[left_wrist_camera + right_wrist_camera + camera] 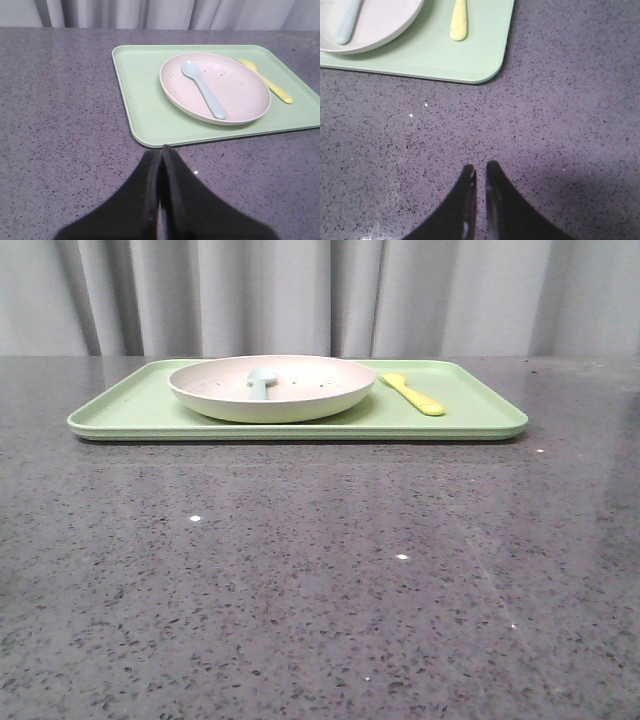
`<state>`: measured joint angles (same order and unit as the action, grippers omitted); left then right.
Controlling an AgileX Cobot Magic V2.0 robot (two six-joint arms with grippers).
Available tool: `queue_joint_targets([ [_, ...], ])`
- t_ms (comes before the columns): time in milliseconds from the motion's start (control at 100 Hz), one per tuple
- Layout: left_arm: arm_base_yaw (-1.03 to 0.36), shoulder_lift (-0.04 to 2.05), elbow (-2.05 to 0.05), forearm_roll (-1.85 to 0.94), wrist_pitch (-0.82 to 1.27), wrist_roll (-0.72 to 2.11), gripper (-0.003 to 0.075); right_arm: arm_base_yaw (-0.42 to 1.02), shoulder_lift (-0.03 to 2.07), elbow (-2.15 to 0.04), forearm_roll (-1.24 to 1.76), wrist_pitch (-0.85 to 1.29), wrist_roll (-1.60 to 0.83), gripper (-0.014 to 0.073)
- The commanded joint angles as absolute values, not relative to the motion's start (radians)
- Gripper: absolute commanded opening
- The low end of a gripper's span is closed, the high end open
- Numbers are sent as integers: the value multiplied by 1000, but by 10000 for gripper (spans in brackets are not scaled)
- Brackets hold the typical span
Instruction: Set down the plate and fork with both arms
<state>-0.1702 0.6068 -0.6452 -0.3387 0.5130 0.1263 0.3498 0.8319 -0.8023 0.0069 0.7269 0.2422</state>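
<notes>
Left jaws: pressed together with no visible gap on the left gripper (162,150); nothing is held, and the tips are seen over bare table, just short of the tray's near edge.
Right jaws: nearly closed on the right gripper (479,170), with only a thin slit seen between the black fingers (496,185); nothing is gripped (whether the tips touch the surface cannot be told).
Plate: the plate (271,387) is seen resting on the tray, roughly centred; its rim is raised and faint dark specks are scattered inside.
Fork: the fork (412,393) is laid flat on the tray just beside the plate, on the robot's right; its handle end is angled toward the robot, and a sliver of tray is seen between it and the plate in the left wrist view.
Spoon: a pale blue spoon (203,89) is laid inside the plate.
Tray: the light-green tray (130,400) is set on the table toward its far side.
Table: a dark speckled table (320,580) is seen under everything.
</notes>
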Motion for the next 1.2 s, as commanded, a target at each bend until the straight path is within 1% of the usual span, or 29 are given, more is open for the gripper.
queue_joint_targets([
  [0,-174,583,-652,-357,454,126,-20,347,762,-787,-11,625,236,-46],
  [30,-174,574,-646,-357,454,126,-20,347,736,-772,-11,611,236,-75],
  [70,-174,560,-631,-357,457,126,-20,347,709,-751,-11,599,236,-63],
  [590,-174,378,-533,-357,461,126,-20,347,371,-520,-21,535,236,-67],
  [1190,-174,367,-528,-357,459,126,-20,347,354,-513,-21,541,236,-67],
])
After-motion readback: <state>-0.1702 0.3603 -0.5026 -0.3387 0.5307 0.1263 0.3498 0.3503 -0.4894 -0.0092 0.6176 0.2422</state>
